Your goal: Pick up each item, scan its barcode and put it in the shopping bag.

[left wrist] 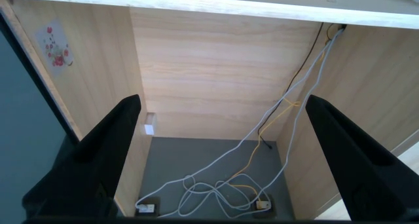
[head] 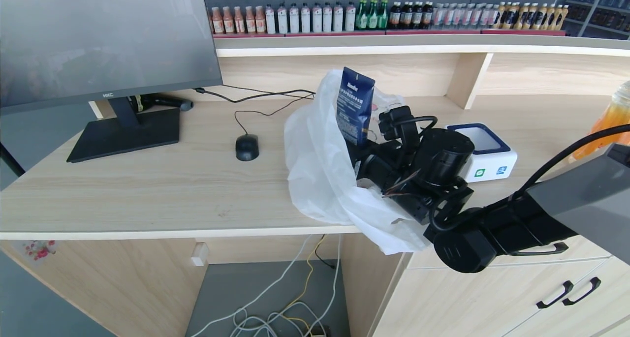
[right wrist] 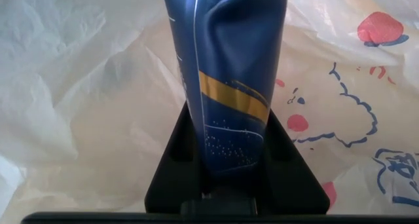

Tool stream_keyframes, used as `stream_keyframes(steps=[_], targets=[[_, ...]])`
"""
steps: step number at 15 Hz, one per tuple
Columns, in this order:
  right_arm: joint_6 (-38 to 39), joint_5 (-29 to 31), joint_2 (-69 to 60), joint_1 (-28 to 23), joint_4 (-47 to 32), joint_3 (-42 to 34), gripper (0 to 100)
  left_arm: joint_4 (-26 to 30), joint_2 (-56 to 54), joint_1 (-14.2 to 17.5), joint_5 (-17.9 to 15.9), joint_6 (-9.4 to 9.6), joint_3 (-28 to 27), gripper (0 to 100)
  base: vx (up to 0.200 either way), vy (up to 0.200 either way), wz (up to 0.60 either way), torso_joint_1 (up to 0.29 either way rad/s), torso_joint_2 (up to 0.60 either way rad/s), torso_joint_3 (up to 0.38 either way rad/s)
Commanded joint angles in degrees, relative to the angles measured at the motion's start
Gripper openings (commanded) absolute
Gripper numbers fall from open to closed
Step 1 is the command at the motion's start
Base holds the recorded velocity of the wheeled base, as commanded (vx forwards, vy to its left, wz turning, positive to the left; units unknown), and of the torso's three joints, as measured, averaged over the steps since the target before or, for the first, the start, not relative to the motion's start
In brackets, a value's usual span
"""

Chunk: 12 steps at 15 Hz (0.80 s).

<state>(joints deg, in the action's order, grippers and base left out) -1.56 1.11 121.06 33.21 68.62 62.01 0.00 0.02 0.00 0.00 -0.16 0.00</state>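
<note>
A dark blue pouch (head: 355, 105) stands upright in the mouth of the white plastic shopping bag (head: 320, 165) on the counter. My right gripper (head: 365, 152) is shut on the pouch's lower end; the right wrist view has the pouch (right wrist: 226, 86) pinched between the black fingers (right wrist: 175, 158), with the bag's printed plastic (right wrist: 340, 119) behind it. My left gripper (left wrist: 222, 155) hangs below the counter edge, open and holding nothing, facing the cupboard recess.
A white and blue barcode scanner box (head: 485, 152) sits right of the bag. An orange drink bottle (head: 608, 123) stands at the far right. A monitor (head: 98, 46) and mouse (head: 247, 147) occupy the counter's left. Loose cables (left wrist: 222, 191) lie on the recess floor.
</note>
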Motion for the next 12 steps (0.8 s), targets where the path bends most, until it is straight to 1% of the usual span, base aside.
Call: stream_keyframes(steps=[1,6,7,9,12], targets=[[0.0,0.0,0.4,0.0,-0.3,-0.1,0,0.0,0.0,0.0,0.0,-0.02,0.0,100,0.000,0.000,0.00,0.000,0.00,0.000],[0.0,0.0,0.0,0.0,-0.2,-0.1,0,0.0,0.0,0.0,0.0,-0.02,0.0,100,0.000,0.000,0.00,0.000,0.00,0.000],[0.0,0.0,-0.1,0.0,-0.2,-0.1,100,0.0,0.0,0.0,0.0,-0.02,0.0,100,0.000,0.000,0.00,0.000,0.00,0.000],[0.0,0.0,-0.5,0.0,-0.2,-0.1,100,0.0,0.0,0.0,0.0,-0.02,0.0,100,0.000,0.000,0.00,0.000,0.00,0.000],[0.0,0.1,-1.4,0.0,1.9,-0.2,100,0.0,0.0,0.0,0.0,-0.02,0.0,100,0.000,0.000,0.00,0.000,0.00,0.000]])
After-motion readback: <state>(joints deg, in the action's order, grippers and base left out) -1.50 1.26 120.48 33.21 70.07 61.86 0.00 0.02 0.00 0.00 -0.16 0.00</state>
